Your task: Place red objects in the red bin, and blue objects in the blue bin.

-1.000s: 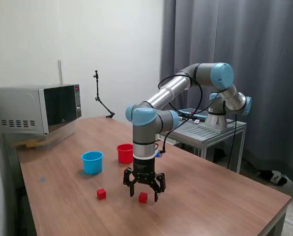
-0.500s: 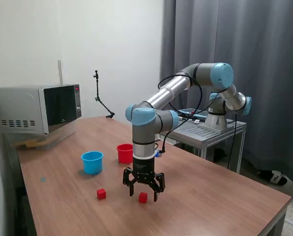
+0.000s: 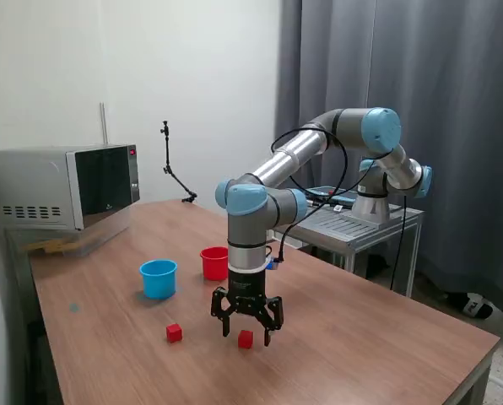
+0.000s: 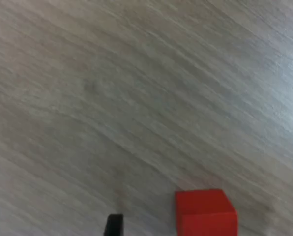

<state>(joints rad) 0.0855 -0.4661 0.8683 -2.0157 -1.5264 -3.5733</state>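
My gripper (image 3: 246, 337) is open and points straight down at the wooden table, its fingers standing on either side of a small red cube (image 3: 246, 338). The wrist view shows that cube (image 4: 205, 212) on the wood grain between the two fingertips (image 4: 114, 225), apart from both. A second red cube (image 3: 174, 332) lies on the table toward the exterior view's left. The red cup (image 3: 214, 262) and the light blue cup (image 3: 159, 278) stand behind the gripper, side by side. No dark blue cubes are in view.
A microwave (image 3: 62, 186) sits at the table's back corner on the exterior view's left. A thin black stand (image 3: 174, 175) rises at the far edge. A grey metal cart (image 3: 353, 228) carries the arm's base beside the table, before a dark curtain.
The gripper has stayed over the red cube, open, sinking at most very slightly. The cubes and cups have not moved.
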